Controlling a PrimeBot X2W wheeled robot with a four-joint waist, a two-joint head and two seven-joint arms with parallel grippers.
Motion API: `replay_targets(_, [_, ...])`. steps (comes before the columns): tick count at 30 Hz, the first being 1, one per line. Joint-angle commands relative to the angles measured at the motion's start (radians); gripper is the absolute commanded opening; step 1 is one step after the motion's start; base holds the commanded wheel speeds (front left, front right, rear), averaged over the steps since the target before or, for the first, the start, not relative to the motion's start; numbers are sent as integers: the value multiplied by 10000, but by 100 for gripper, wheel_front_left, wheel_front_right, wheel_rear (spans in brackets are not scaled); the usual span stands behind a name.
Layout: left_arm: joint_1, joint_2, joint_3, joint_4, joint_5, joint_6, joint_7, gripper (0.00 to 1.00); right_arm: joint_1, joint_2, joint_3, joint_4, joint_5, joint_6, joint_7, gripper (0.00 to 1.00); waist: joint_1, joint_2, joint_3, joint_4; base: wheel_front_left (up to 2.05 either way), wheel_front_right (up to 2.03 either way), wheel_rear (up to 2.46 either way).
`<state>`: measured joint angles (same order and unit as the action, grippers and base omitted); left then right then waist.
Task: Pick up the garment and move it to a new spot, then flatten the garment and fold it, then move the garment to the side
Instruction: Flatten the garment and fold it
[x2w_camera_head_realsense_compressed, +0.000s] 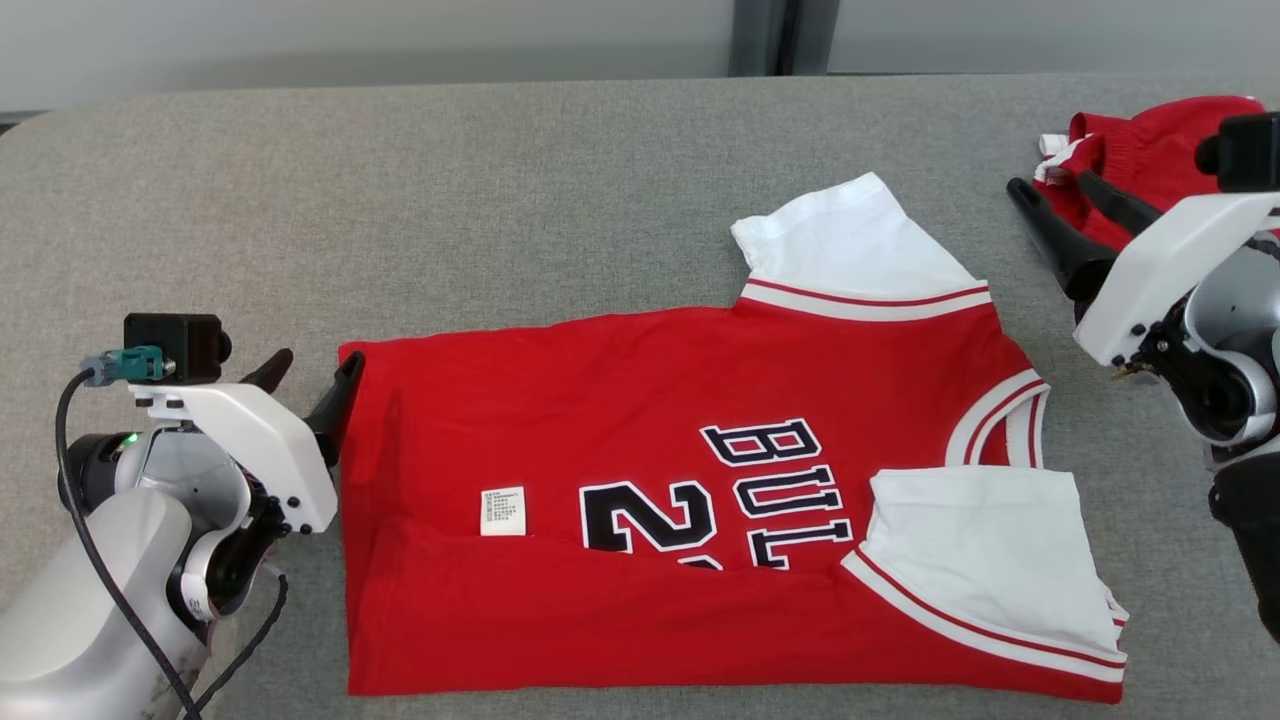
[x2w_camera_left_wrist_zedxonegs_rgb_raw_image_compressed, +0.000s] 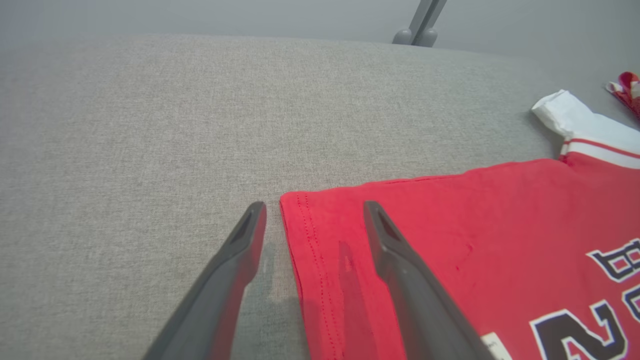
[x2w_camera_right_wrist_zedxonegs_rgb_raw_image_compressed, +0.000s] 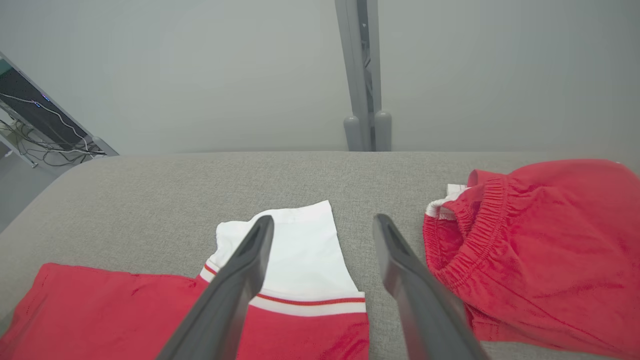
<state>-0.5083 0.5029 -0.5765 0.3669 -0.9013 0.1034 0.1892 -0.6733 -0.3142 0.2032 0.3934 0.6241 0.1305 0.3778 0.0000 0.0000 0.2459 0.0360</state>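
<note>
1. A grey woven-fabric table (x2w_camera_head_realsense_compressed: 500, 200) stretches before the robot.
2. A red basketball jersey with white, red-striped sleeves (x2w_camera_head_realsense_compressed: 620, 400) lies flat across the table's middle, its near edge folded up over itself.
3. Crumpled red elasticated shorts (x2w_camera_head_realsense_compressed: 1150, 160) sit at the far right, apart from the jersey.
4. The left gripper (x2w_camera_head_realsense_compressed: 316, 365), fingers spread wide and empty, straddles the jersey's far hem corner.
5. The right gripper (x2w_camera_head_realsense_compressed: 1050, 185), equally wide and empty, hovers between the far white sleeve (x2w_camera_head_realsense_compressed: 850, 240) and the shorts.
6. Black, white-edged lettering (x2w_camera_head_realsense_compressed: 770, 480) reads "BUL" beside a "2", cut off by the fold.
7. A small white care label (x2w_camera_head_realsense_compressed: 502, 510) carries print too tiny to read.
</note>
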Motion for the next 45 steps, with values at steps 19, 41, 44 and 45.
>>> replay_targets(19, [-1977,-1009,-551,1747,421,-870,-208,100,-3696,-774,2946,3894,1704,5,350,100,0,0,1673,1086,0,0,0])
replay_targets(41, [-3069,-1923,-1128,2363,554,-1533,-229,100,-4989,-681,4362,6354,2831,6,1366,100,0,0,2477,1825,0,0,0])
replay_targets(44, [-3086,-1910,-1141,2419,505,-1575,-176,100,-4936,-672,4511,6292,2996,6,1450,90,0,0,2430,1803,0,0,0])
replay_targets(45, [-3086,-1906,-1149,2433,488,-1569,-148,100,-4913,-669,4546,6257,3065,6,1480,59,0,0,2416,1799,0,0,0])
